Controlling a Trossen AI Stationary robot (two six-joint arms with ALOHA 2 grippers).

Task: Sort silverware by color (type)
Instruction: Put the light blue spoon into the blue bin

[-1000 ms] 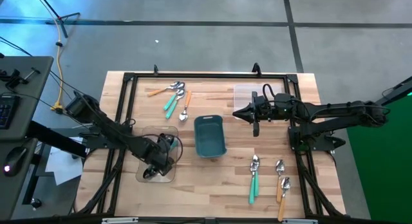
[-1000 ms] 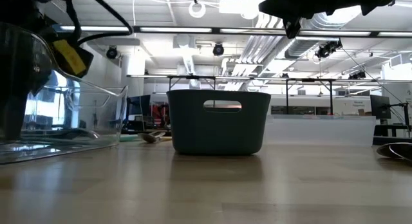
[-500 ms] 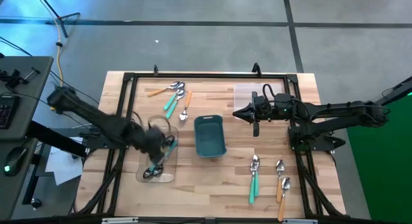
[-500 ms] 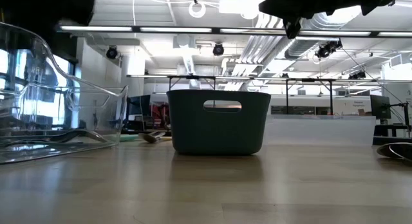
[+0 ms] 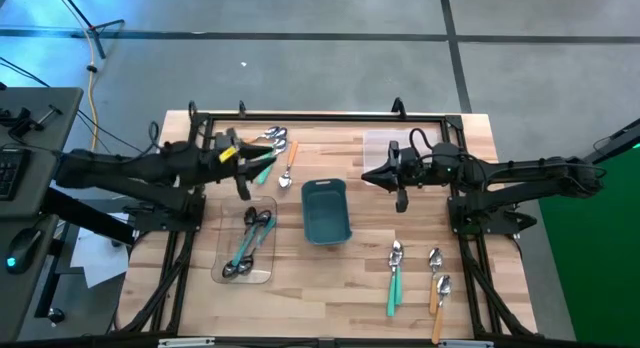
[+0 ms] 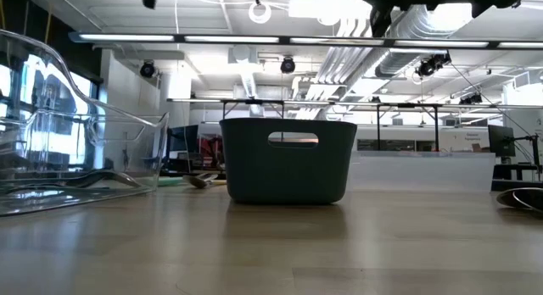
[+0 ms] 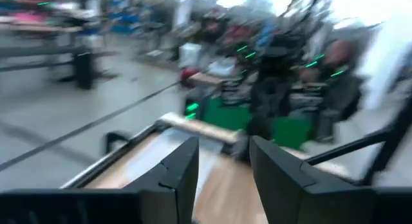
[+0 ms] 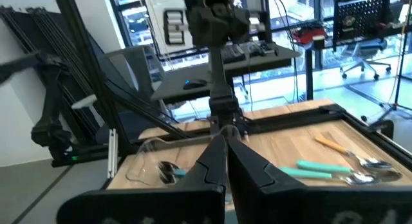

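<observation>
The silverware lies in three places. Spoons with orange and teal handles (image 5: 268, 160) lie at the far left. Teal-handled spoons (image 5: 248, 243) lie in a clear tray (image 5: 228, 273) at the near left. Teal- and orange-handled spoons (image 5: 415, 273) lie at the near right. My left gripper (image 7: 222, 179) is raised above the far-left spoons (image 5: 262, 154), pointing level toward the table's right, open with nothing between its fingers. My right gripper (image 5: 368, 177) hangs shut and empty above the table, right of the teal bin (image 5: 325, 210).
The teal bin (image 6: 288, 159) stands in the middle of the table. A second clear tray (image 5: 385, 146) sits at the far right under the right arm. A black frame (image 5: 320, 118) runs around the table's edges.
My left gripper has risen out of the clear tray and swung toward the table's far edge, tipping from pointing down to pointing level. The spoons in the tray, hidden under it before, now show lying flat.
</observation>
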